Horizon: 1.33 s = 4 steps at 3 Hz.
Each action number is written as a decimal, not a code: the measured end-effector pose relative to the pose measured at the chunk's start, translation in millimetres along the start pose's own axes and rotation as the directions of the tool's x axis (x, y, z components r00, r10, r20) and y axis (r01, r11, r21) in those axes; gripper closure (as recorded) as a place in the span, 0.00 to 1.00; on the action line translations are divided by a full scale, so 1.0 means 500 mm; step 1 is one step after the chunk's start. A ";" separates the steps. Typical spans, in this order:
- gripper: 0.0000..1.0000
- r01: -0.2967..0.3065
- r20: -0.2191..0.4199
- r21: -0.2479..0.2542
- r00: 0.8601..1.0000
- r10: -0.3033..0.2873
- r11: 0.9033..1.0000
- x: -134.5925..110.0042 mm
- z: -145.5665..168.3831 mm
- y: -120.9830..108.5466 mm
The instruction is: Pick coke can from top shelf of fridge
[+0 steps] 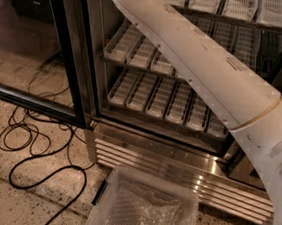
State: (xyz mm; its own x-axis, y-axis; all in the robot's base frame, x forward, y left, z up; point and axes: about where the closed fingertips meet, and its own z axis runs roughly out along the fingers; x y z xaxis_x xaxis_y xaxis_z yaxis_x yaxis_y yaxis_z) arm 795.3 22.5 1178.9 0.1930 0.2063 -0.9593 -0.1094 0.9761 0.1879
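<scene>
long white robot arm (196, 65) reaches toward the top shelf of white slotted trays (240, 5) in the black-framed, steel-based fridge (166, 162), its gripper out of frame above, grip state impossible to tell; next, finding the unseen red coke can.

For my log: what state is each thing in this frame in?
Fridge door: open.
Top shelf trays: visible part empty, no can seen.
Lower trays: visible parts empty.
Arm: reaching up into the fridge.
Claw: out of frame, past the top edge.
Bin: on the floor, lidless, clear wrap inside.
Cable: loose, looped on the floor.
</scene>
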 end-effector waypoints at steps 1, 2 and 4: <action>1.00 0.009 -0.023 0.106 1.000 -0.007 0.994 0.004 -0.071 -0.029; 1.00 0.022 -0.066 0.215 0.998 -0.008 0.976 0.029 -0.135 -0.057; 1.00 0.078 -0.114 0.285 0.992 -0.047 0.955 0.030 -0.160 -0.097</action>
State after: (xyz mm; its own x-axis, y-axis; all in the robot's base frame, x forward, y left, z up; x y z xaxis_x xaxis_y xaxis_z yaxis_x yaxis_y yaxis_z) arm 725.6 -27.1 1138.5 0.0855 0.1514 -0.9848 0.1881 0.9682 0.1652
